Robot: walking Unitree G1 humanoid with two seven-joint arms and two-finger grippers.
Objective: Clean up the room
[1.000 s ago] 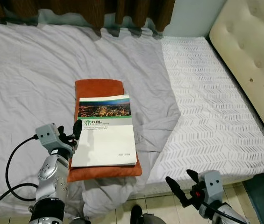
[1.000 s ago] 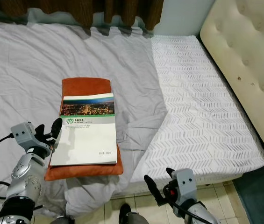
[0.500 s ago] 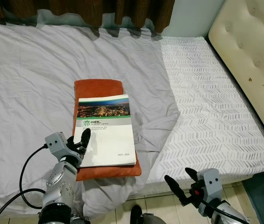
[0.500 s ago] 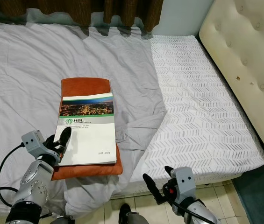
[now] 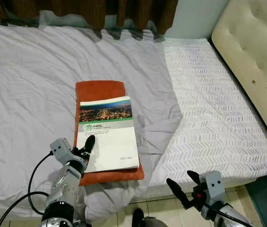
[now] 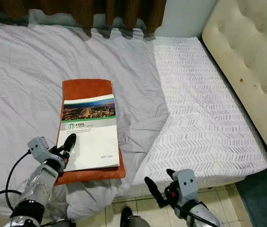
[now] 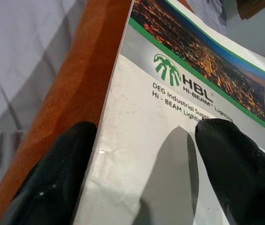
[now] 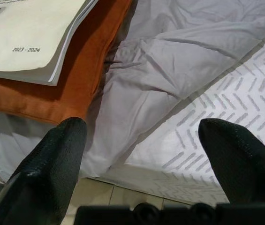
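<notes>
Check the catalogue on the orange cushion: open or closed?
Closed. The catalogue lies flat, front cover up, on the orange cushion; its page edges are stacked together. The open left gripper straddles its left edge.

Soft, even light falls over the grey bedsheet, bright enough to show its creases without glare. Both head views are sharp, with the curtain dark along the top edge. Shadows are faint and short beside the booklet. In the left wrist view the black fingertips are blurred and cast a grey shadow on the booklet cover.
</notes>
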